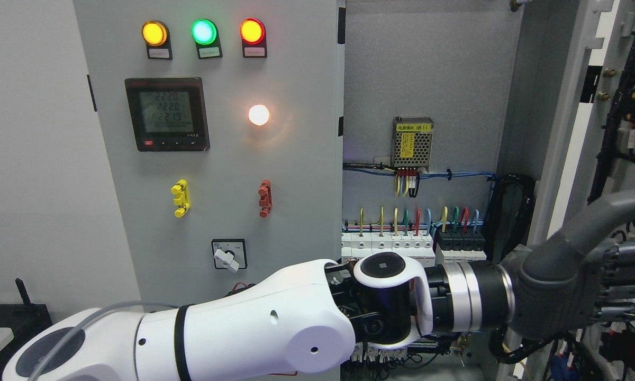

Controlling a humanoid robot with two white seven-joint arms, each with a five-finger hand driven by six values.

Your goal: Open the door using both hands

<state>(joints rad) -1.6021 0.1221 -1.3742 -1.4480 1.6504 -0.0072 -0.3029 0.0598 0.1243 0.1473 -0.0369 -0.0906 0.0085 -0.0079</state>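
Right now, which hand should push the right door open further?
Left. Its arm crosses from the lower left and the left hand is already at the opened right door, beside the exposed breakers. The right arm is not in view.

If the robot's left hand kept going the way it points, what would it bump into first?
The left hand points right, toward the open door. It would likely meet the door's inner side with its black wiring first, though depth is hard to judge.
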